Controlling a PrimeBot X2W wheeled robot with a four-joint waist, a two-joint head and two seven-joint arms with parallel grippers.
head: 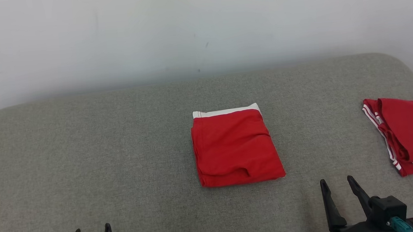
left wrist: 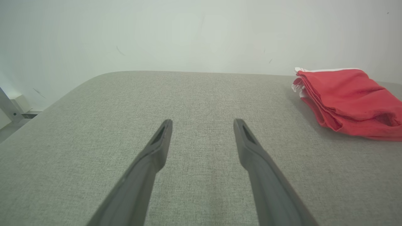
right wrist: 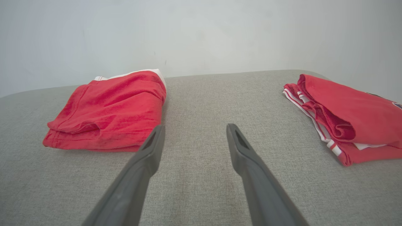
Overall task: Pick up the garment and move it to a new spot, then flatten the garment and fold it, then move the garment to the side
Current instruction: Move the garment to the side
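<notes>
L gripper (head: 92,228) & R gripper (head: 336,179): both spread wide, nothing held, above grey fabric surface (head: 84,158). Folded red garment (head: 235,147), white band at far edge, lies ahead-left of R fingers and ahead-right of L fingers. Striped red garment (head: 410,133) sits ahead-right of R fingers.

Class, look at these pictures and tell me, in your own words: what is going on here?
A robot is at work on laundry on a grey padded surface. A red garment lies folded in the middle, untouched. The left gripper and right gripper both hover open and empty nearer the robot. A striped red garment lies loosely folded at the robot's right. Moving the middle one aside is not yet done.
</notes>
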